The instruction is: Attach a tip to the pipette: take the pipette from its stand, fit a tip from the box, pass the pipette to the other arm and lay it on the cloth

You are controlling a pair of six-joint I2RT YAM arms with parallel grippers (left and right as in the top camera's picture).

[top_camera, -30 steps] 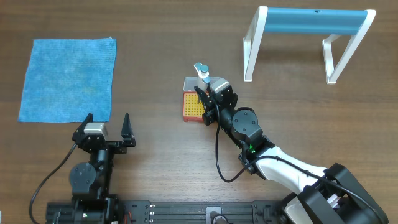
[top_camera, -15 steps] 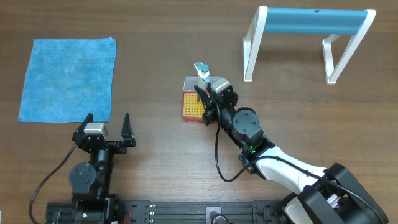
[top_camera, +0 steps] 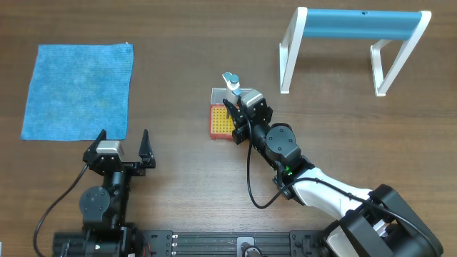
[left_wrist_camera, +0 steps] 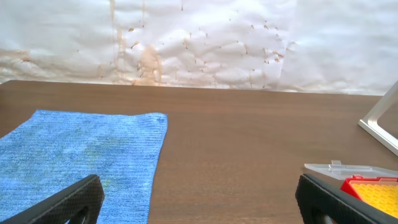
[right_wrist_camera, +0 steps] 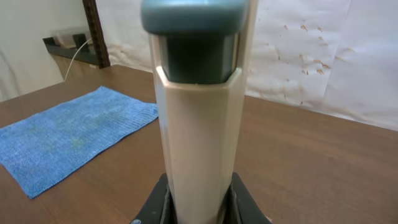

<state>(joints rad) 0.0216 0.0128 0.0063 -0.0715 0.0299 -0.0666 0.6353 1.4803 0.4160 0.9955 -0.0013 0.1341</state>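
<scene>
My right gripper (top_camera: 235, 118) is shut on the pipette (top_camera: 231, 82), a white body with a grey-blue top, and holds it upright over the tip box (top_camera: 221, 121). The box is red with a yellow tip rack and a clear lid lying open behind it. Up close in the right wrist view, the pipette (right_wrist_camera: 200, 118) stands between the fingers. The blue cloth (top_camera: 78, 91) lies flat at the far left of the table. My left gripper (top_camera: 121, 138) sits open near its base, just below the cloth, with nothing in it. The left wrist view takes in the cloth (left_wrist_camera: 74, 155) and the tip box (left_wrist_camera: 373, 190).
The pipette stand (top_camera: 357, 39), a white frame with a blue top bar, stands at the back right with nothing on it. Bare brown tabletop (top_camera: 178, 71) lies between cloth and tip box.
</scene>
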